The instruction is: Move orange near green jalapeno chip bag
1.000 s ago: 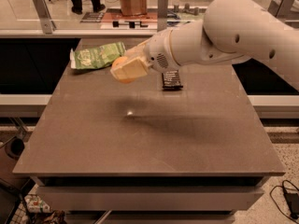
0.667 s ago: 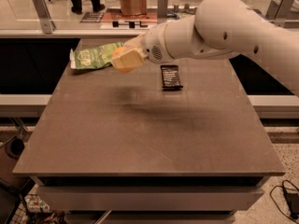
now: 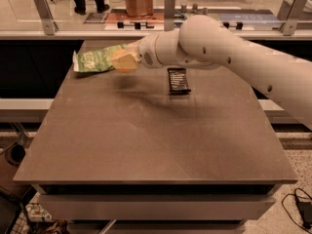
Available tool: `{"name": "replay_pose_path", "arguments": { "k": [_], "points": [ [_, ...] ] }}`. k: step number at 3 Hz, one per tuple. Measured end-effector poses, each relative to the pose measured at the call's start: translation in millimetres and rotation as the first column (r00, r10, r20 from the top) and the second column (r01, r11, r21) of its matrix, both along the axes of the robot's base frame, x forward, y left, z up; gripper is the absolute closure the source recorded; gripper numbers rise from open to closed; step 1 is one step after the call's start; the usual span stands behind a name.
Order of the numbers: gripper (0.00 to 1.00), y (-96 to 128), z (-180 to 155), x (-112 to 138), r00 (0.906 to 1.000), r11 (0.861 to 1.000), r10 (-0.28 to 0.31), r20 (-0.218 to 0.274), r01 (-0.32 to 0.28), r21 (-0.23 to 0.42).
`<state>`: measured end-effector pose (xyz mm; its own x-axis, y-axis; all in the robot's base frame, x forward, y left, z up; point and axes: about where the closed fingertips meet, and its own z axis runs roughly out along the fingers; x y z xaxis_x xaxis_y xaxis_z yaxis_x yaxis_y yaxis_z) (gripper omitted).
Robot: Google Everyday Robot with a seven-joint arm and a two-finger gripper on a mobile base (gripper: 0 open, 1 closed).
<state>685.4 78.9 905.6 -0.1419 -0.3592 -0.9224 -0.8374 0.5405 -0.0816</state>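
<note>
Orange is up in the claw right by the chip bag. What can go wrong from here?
1. The claw holds the orange above the table, at the chip bag's right end. Lowering here may press or shove the bag, which lies near the table's left edge.
2. Released too high, the round orange may roll away.
3. The arm hangs close to the snack bar; a low retreat might sweep it.

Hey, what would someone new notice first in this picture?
The big white arm reaching in from the right, its gripper holding the orange above the table at its far left. Right beside it lies the green jalapeno chip bag, with a black snack bar wrapper mid-table at the back.
</note>
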Motion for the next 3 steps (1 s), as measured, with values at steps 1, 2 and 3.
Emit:
{"name": "replay_pose_path", "arguments": {
  "k": [1,2,3],
  "points": [
    [1.00,2,-22,22,0.9987,0.999,-0.048,-0.017,0.048,-0.004],
    [1.00,3,-44,36,0.9959,0.997,-0.078,-0.045,0.078,-0.014],
    [0.81,5,-43,35,0.9962,0.997,-0.074,-0.045,0.073,-0.013]
  ]
}}
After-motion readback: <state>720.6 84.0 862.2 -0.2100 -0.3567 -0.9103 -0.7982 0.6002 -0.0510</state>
